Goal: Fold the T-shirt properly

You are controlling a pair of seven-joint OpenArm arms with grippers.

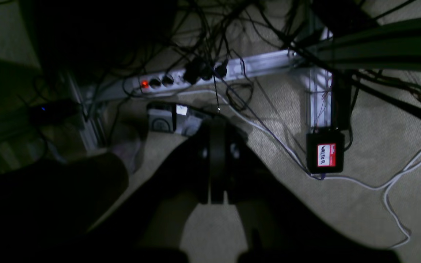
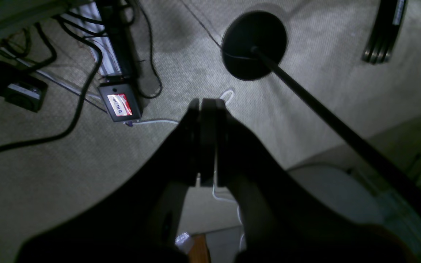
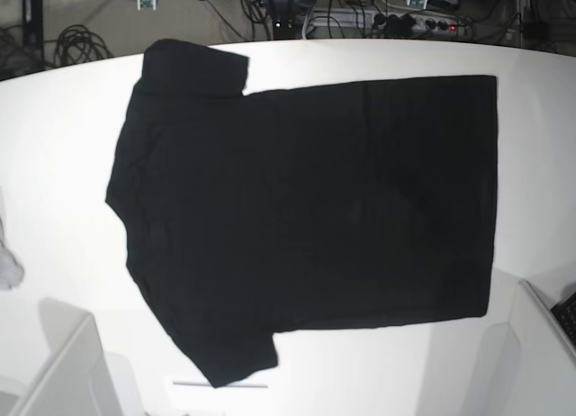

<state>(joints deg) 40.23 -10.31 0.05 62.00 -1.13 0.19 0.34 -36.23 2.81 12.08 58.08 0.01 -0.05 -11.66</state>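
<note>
Fingers (image 1: 216, 160) shut; label (image 1: 326, 155) unreadable

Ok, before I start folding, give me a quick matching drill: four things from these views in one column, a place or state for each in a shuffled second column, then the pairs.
Things:
1. T-shirt
2. left gripper
3. power strip
4. round black stand base

Place or state:
A. on the carpet, a thin pole rising from it
B. spread flat on the white table, plain side up
C. on the floor, red switch lit
D. shut, holding nothing, hanging above the carpet

Pairs: 1-B, 2-D, 3-C, 4-A
</note>
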